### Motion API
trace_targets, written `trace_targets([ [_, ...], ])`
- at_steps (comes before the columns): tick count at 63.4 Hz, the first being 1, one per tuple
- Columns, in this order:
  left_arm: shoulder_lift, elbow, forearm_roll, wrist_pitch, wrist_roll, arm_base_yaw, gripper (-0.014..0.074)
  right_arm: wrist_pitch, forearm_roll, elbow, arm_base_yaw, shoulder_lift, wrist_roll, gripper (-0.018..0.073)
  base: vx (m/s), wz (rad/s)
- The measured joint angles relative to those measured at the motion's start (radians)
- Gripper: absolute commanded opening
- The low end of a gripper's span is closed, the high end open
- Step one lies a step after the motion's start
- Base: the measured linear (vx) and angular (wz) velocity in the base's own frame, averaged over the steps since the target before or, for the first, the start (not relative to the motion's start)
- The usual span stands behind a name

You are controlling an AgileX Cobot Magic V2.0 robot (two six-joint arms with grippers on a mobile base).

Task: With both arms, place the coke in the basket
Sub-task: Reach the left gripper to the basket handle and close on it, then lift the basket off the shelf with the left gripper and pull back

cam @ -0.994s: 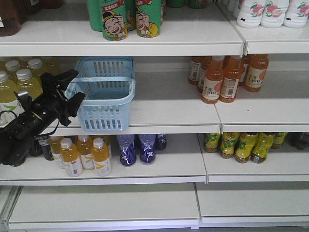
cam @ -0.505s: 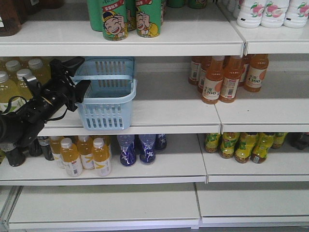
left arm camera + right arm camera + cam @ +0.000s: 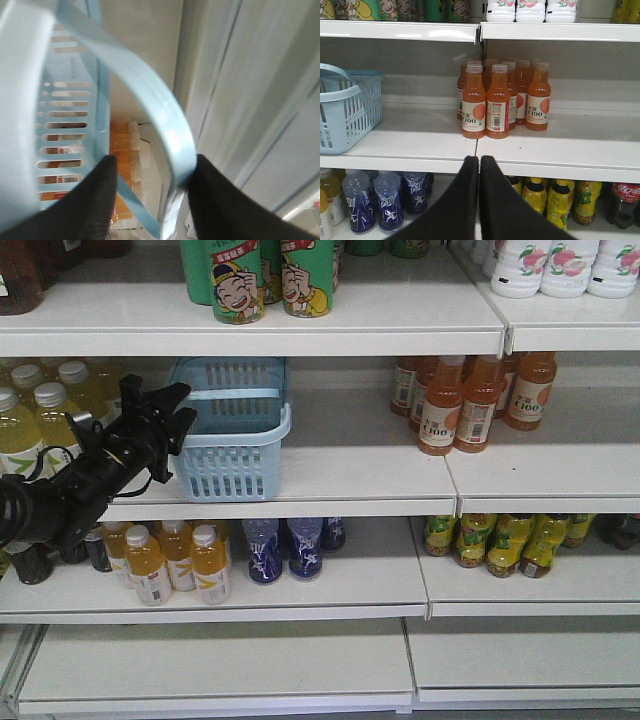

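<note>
Straddles the basket (image 3: 235,472) handle (image 3: 167,127) with the left gripper (image 3: 186,403), fingers apart.
Shows the basket on the middle shelf (image 3: 350,470), left of the orange bottles (image 3: 460,405), handle touching one left gripper finger; presses the right gripper (image 3: 479,160) fingers together on nothing.

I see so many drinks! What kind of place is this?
Most likely a shop's drinks aisle: long white shelves hold rows of matching orange bottles, and a pale blue shopping basket sits on one.
</note>
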Motion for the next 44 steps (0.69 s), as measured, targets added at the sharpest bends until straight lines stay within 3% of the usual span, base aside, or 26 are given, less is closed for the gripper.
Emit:
trace_targets([
  [10, 0.007, 0.0, 0.001, -0.008, 0.0, -0.001, -0.001, 0.0, 0.0, 0.0, 0.0, 0.0, 0.0, -0.0005, 0.0, 0.0],
  [26, 0.009, 0.0, 0.059, -0.091, -0.001, -0.001, -0.0008, 0.0, 0.0, 0.0, 0.0, 0.0, 0.0, -0.0005, 0.0, 0.0],
  [38, 0.009, 0.0, 0.204, -0.142, -0.005, -0.001, -0.0008, 0.0, 0.0, 0.0, 0.0, 0.0, 0.0, -0.0005, 0.0, 0.0],
  [44, 0.006, 0.0, 0.336, -0.157, -0.049, 0.0, -0.0008, 0.0, 0.0, 0.0, 0.0, 0.0, 0.0, -0.0005, 0.0, 0.0],
])
